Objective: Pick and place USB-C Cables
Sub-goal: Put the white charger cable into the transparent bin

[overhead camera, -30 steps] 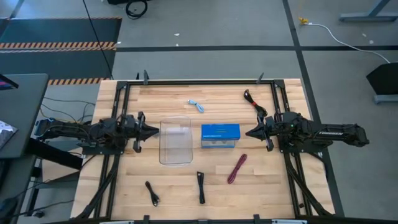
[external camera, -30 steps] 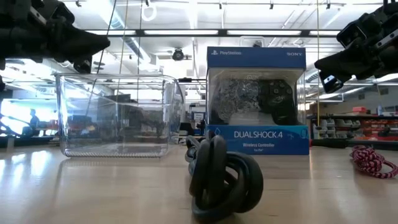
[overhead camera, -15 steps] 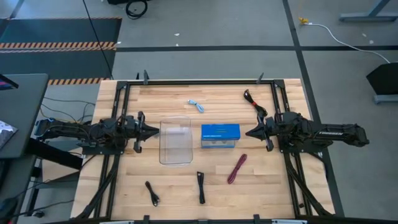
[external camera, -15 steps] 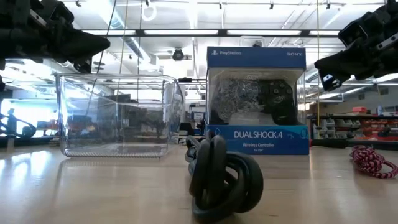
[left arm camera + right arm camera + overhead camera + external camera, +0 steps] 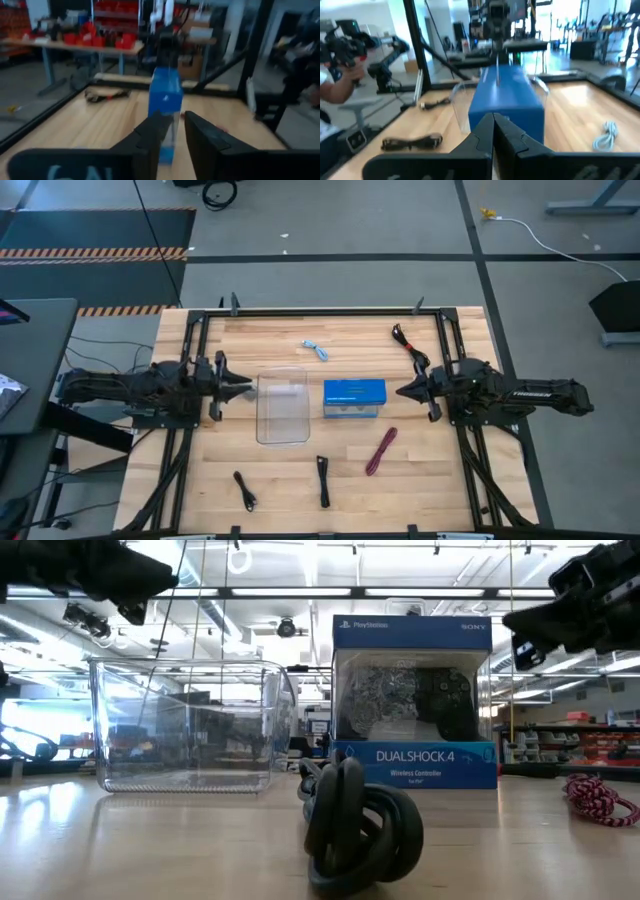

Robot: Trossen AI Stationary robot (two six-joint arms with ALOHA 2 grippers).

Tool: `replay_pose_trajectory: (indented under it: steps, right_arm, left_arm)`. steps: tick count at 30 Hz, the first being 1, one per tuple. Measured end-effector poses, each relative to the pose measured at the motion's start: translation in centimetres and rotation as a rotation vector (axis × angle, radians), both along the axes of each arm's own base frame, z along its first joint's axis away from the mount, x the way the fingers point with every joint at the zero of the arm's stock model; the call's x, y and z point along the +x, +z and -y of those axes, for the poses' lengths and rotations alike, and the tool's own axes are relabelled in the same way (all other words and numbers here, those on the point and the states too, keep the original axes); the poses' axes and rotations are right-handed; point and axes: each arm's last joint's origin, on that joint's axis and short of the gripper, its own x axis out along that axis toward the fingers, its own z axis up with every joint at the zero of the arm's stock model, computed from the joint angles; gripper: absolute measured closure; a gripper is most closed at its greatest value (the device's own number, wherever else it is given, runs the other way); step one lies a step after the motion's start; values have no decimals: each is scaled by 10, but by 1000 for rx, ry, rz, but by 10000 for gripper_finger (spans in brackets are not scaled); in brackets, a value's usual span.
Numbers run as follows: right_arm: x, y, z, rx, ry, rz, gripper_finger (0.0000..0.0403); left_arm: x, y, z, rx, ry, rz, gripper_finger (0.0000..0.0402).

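Observation:
Five cable bundles lie on the wooden table: a light blue one (image 5: 316,350) at the far middle, a black-and-red one (image 5: 408,342) at the far right, a maroon-pink one (image 5: 381,450) in front of the blue box, and two black ones (image 5: 323,480) (image 5: 244,490) near the front edge. The nearer black one looms large at the front of the low view (image 5: 360,830). My left gripper (image 5: 248,387) hovers left of the clear tray (image 5: 281,430), its fingers (image 5: 156,131) a narrow gap apart and empty. My right gripper (image 5: 399,392) hovers right of the blue box (image 5: 354,392), shut and empty (image 5: 493,120).
The clear plastic tray and the blue controller box (image 5: 412,700) stand side by side at the table's middle, between the two grippers. A black frame (image 5: 320,311) runs around the table. A person stands beyond the table in the right wrist view (image 5: 335,65).
Both grippers have risen, the left more than the right; the left has also drawn back slightly toward the table's left edge. The cables, the tray and the box have stayed where they were.

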Motion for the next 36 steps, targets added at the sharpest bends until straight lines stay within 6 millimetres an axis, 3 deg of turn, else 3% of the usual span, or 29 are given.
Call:
replay_pose_trajectory:
  steps: [8, 12, 16, 21, 27, 36]
  right_arm:
    - [-1, 13, 0, -18, -20, 139, 391]
    - [-1, 14, 0, -20, -20, 147, 391]
    - [-1, 14, 1, -37, -45, 151, 391]
    - [-1, 14, 1, -80, -61, 154, 377]
    - [-1, 14, 1, -94, -62, 153, 321]
    - [0, 10, 2, -62, -58, 112, 233]
  left_arm:
    - [-8, 42, -5, 89, 145, -204, 245]
    - [-8, 64, -7, 148, 223, -354, 237]
    - [3, 74, -8, 151, 260, -535, 237]
    - [23, 62, -8, 211, 241, -865, 237]
    - [49, 35, -20, 289, 208, -1184, 227]
    - [71, 3, -49, 274, 51, -1438, 223]
